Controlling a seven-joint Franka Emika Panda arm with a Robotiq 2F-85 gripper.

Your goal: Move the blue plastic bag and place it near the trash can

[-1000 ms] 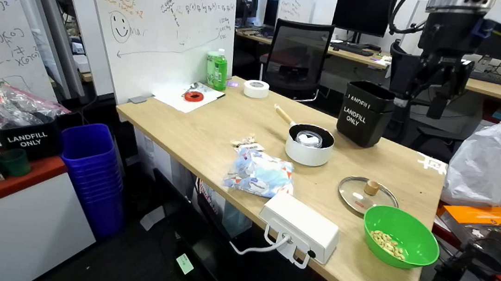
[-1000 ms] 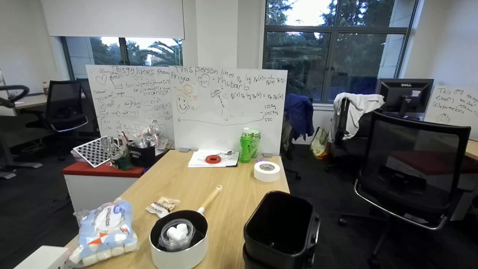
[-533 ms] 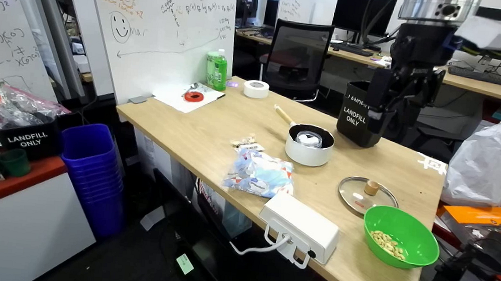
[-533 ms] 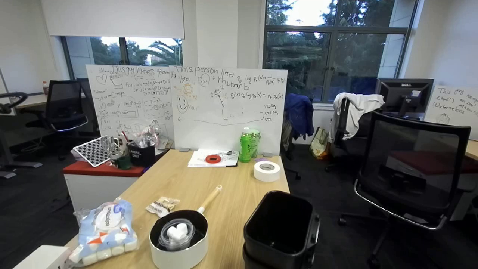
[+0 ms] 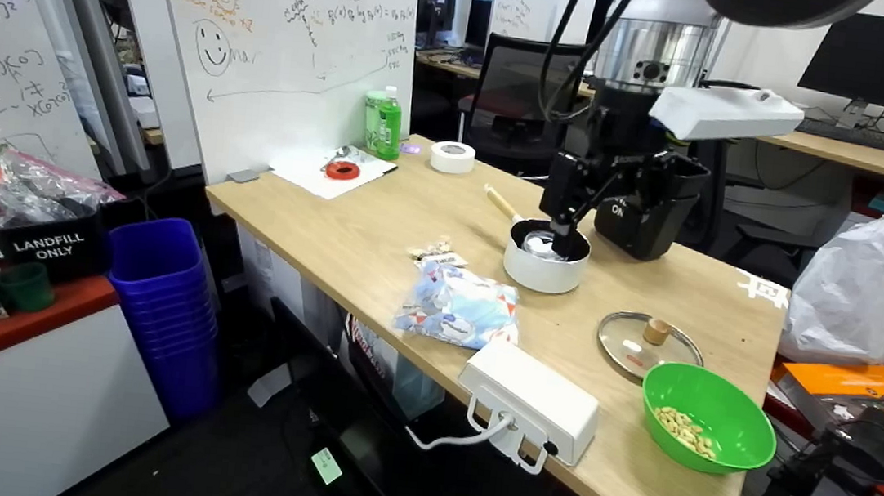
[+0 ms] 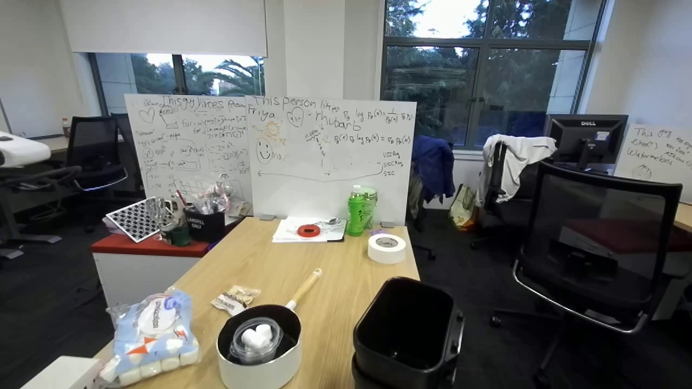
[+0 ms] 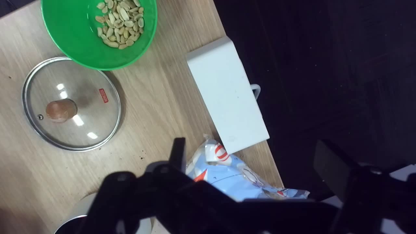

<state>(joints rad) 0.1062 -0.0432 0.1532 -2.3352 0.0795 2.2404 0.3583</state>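
Jaws gape; the blue bag (image 6: 150, 335) holds marshmallows (image 6: 150, 369), the bowl (image 7: 70, 26) peanuts (image 7: 122, 26).

Glare flecks the glass lid (image 7: 86, 112); the floor (image 7: 325, 81) is dim.

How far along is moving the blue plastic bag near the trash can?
Nothing looks done: the blue plastic bag lies beside the white box, the saucepan between it and the trash can in both exterior views. Nothing is in hand: the gripper is open, the bag showing between its jaws in the wrist view. Left: grasping, carrying and setting it near the can.
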